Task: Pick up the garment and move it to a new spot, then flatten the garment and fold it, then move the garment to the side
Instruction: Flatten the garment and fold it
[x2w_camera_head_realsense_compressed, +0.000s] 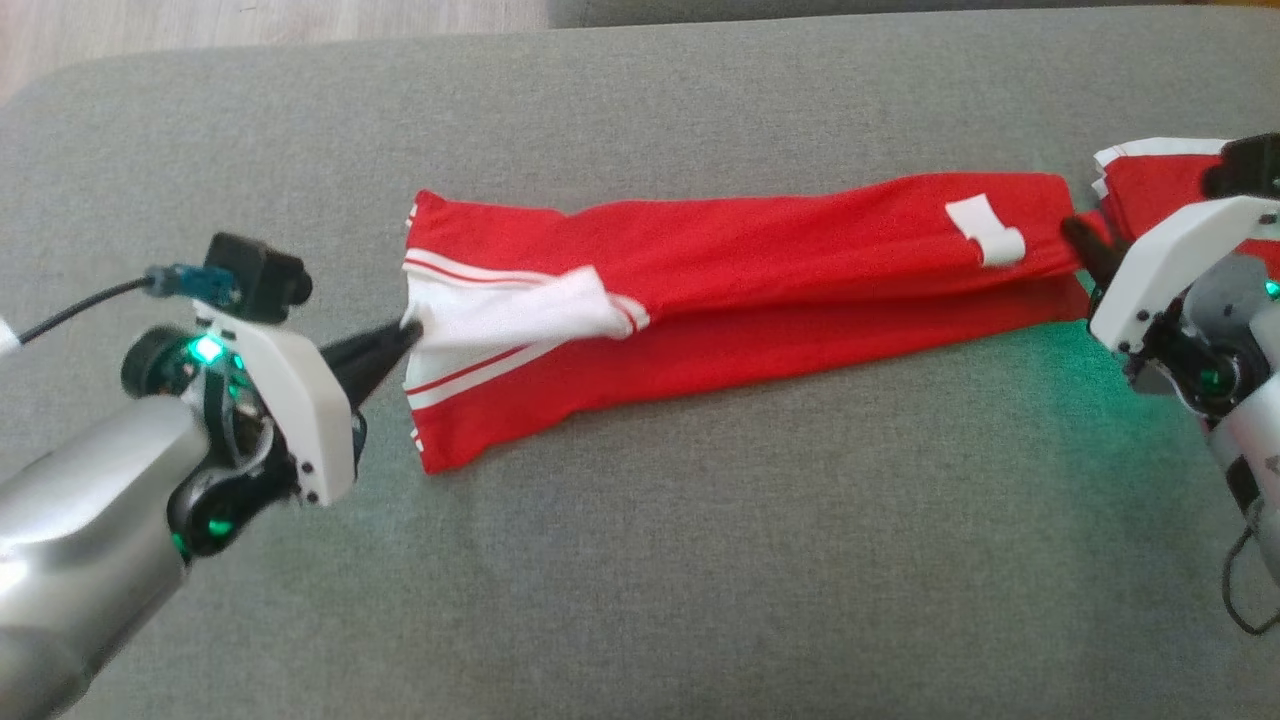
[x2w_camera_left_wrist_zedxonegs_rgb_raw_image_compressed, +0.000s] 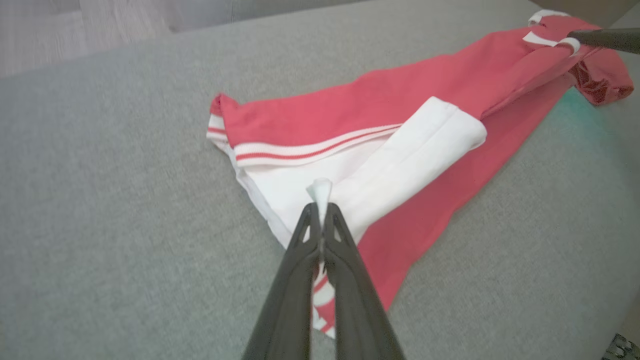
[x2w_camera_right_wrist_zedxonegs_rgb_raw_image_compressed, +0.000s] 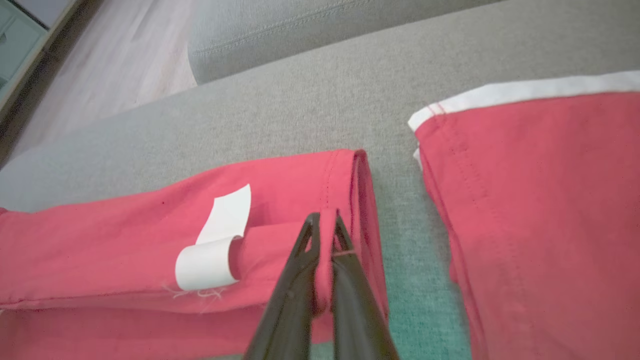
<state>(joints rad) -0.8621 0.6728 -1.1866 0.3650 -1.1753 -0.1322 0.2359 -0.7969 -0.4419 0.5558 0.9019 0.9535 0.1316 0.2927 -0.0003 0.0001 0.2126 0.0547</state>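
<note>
Red garment (x2w_camera_head_realsense_compressed: 760, 270) stretched lengthwise on grey sofa seat (x2w_camera_head_realsense_compressed: 640, 560), spanning between both jaws. Clamped tight: left jaws on its white end, right jaws on red hem. Right wrist view adds second white-trimmed red piece (x2w_camera_right_wrist_zedxonegs_rgb_raw_image_compressed: 540, 225) beside hem, not touching.

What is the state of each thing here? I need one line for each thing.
Red garment with white trim: folded lengthwise, stretched along the grey cushion.
Left gripper: shut on its white end.
Right gripper: shut on its red hem.
Second red cloth: lying flat, not held.
</note>
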